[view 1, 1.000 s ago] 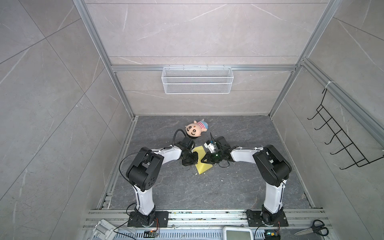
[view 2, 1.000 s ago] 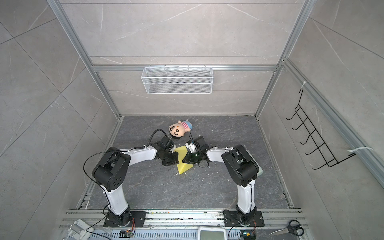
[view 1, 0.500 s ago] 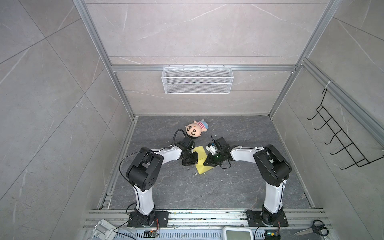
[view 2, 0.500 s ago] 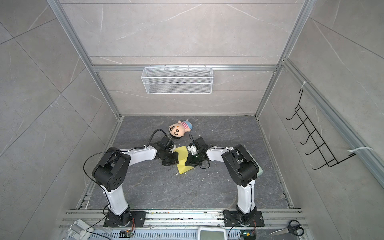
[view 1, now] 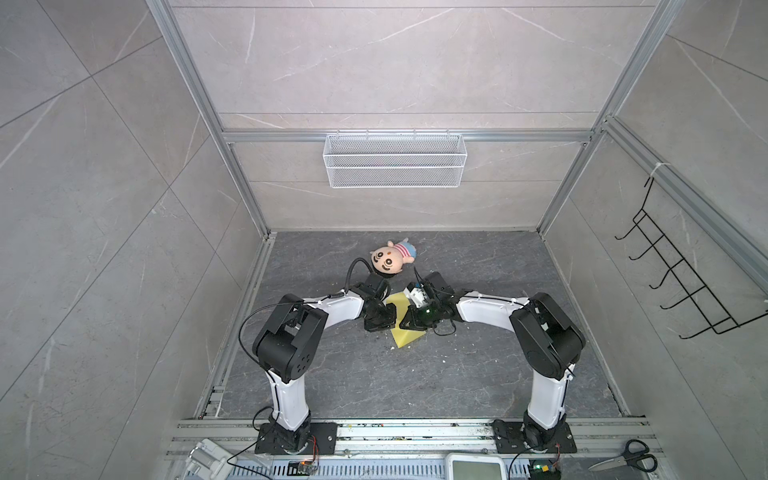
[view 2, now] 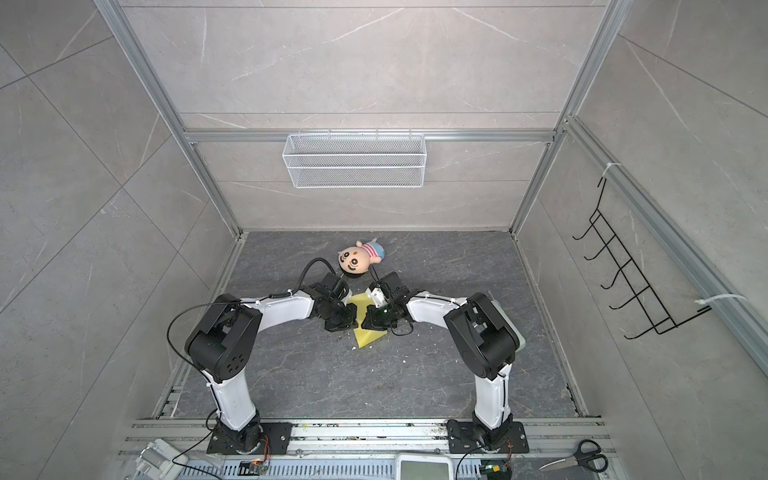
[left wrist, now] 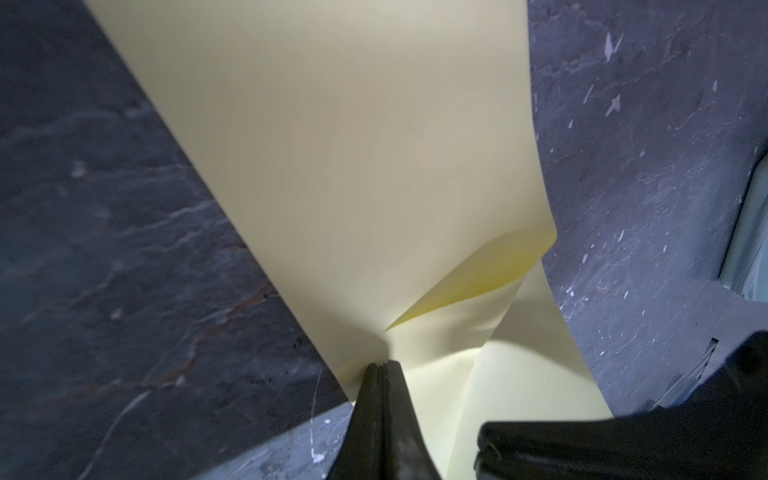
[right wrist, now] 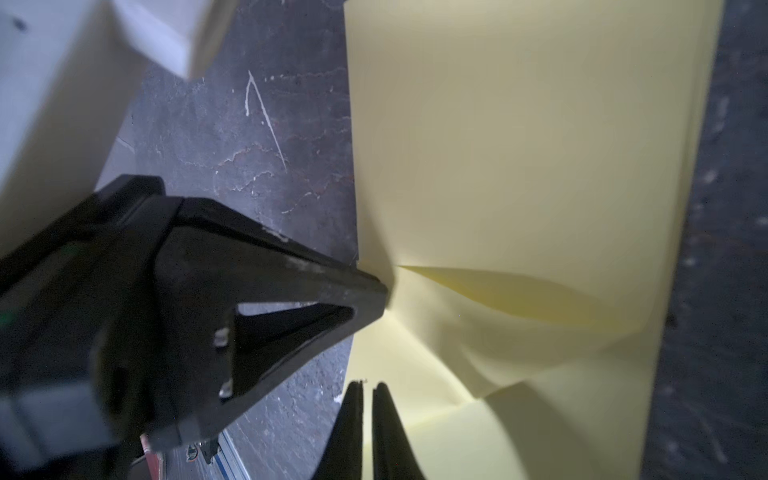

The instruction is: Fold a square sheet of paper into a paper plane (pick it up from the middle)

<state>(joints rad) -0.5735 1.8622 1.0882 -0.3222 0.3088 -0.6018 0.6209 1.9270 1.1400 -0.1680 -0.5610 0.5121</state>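
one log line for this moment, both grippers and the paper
stage: folding underway | left gripper: shut on square sheet of paper edge | right gripper: nearly shut at sheet edge, hold unclear | sheet: partly folded, flap curled up

1. Beneath my left gripper [view 1: 380,323] and my right gripper [view 1: 409,322] lies a dark grey veined stone floor [view 1: 478,365], flecked with pale crumbs.
2. Beyond them stands a grey marbled tile wall [view 1: 395,75] carrying a white wire basket [view 1: 395,166].
3. Out past my right gripper hangs a black hook rack [view 1: 681,286].

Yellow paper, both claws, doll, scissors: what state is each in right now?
Square sheet of paper: partly folded, one flap curling up.
Left gripper: shut, pinching the sheet's edge.
Right gripper: nearly shut at the sheet; grip unclear.
Plush doll: lying down, untouched.
Scissors: closed, lying flat.
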